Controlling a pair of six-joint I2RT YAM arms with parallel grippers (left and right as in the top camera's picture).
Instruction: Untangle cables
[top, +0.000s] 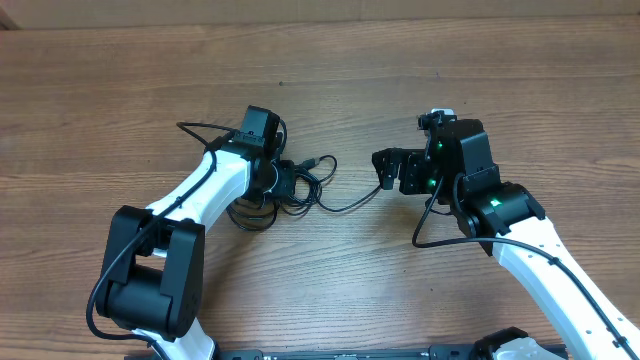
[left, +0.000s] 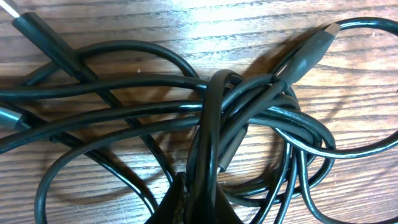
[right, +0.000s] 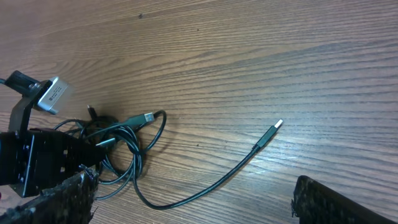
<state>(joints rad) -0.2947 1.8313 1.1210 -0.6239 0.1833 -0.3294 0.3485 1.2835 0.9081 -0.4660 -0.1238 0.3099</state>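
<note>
Loosely coiled glossy black cables (left: 210, 124), left tool (left: 186, 198) pinching, woodgrain table (top: 400, 60)

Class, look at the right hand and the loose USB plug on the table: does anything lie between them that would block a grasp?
Nothing visible does. The right hand is open, and only bare table shows between it and the loose USB plug. The cable tangle lies farther off, at the left hand.

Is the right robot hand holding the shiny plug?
No, the plug lies free on the table, ahead of the right gripper, whose jaws are open and empty.
</note>
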